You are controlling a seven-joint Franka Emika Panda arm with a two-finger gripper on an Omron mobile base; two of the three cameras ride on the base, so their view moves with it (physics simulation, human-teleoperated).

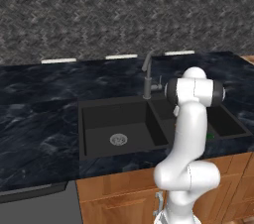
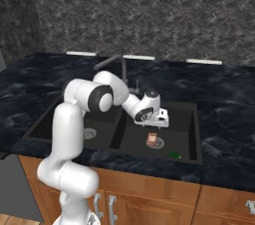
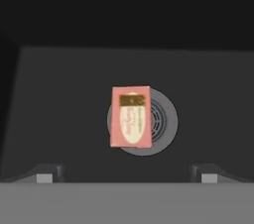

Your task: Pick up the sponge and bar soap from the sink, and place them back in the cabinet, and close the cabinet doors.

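Item: our two-finger gripper (image 3: 127, 172), jaws spread wide, empty, above pinkish-red rectangular bar soap (image 3: 130, 117) lying on round metal drain (image 3: 163, 121) in black sink (image 2: 191, 134).

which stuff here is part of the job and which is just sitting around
Part of the job:
- bar soap, lying partly over the right basin's drain
- sponge, near the front of the same basin
- sink
- gripper, open, hovering above the soap

Just there:
- faucet
- counter
- lower cabinets
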